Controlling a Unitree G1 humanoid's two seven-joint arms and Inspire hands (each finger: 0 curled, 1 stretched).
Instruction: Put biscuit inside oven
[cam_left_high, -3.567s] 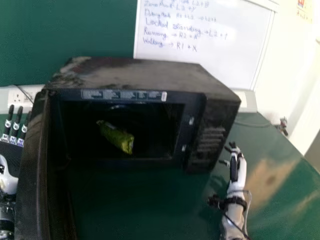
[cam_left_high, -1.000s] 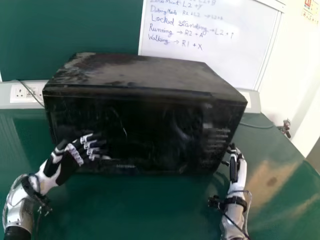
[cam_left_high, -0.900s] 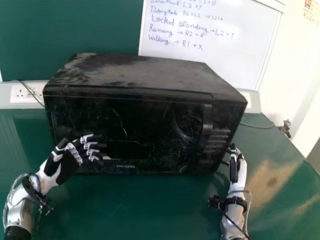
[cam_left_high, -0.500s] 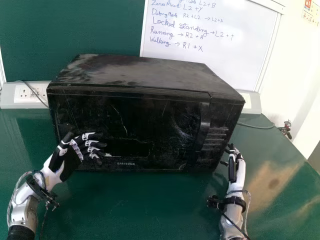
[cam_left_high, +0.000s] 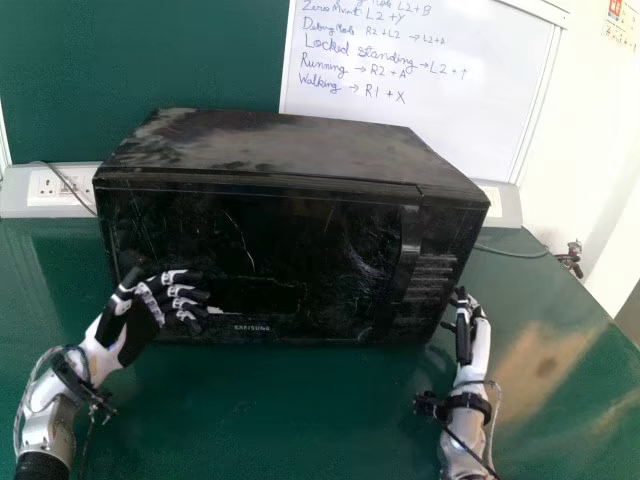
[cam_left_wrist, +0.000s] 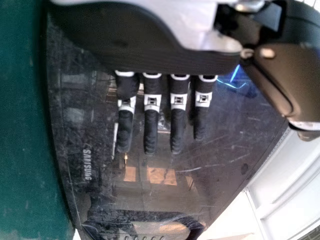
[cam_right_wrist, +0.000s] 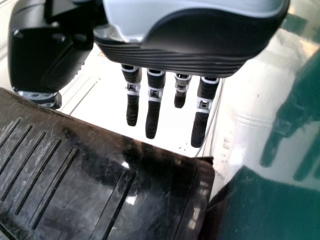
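The black microwave oven (cam_left_high: 290, 150) stands on the table with its door (cam_left_high: 300, 240) closed across the front. At the lower left of that door is my left hand (cam_left_high: 135, 325), fingers extended against or just before it. In the left wrist view the left hand (cam_left_wrist: 150, 120) has straight fingers over the dark, scratched door (cam_left_wrist: 210, 170). My right hand (cam_left_high: 472, 335) is beside the oven's right front corner. The right wrist view has the right hand (cam_right_wrist: 152, 110) with straight fingers and nothing held, close to the oven's ridged panel (cam_right_wrist: 75, 165). The closed door hides the oven's inside.
The green table (cam_left_high: 250, 420) extends in front of the oven and to its right. Behind stand a whiteboard (cam_left_high: 420, 80) and a wall socket strip (cam_left_high: 50, 192). A cable (cam_left_high: 512, 253) runs along the table at the right rear.
The oven door was open earlier, with a green packet inside, and is now closed. My left hand has come from the far left to the door's front. The right hand has hardly moved.
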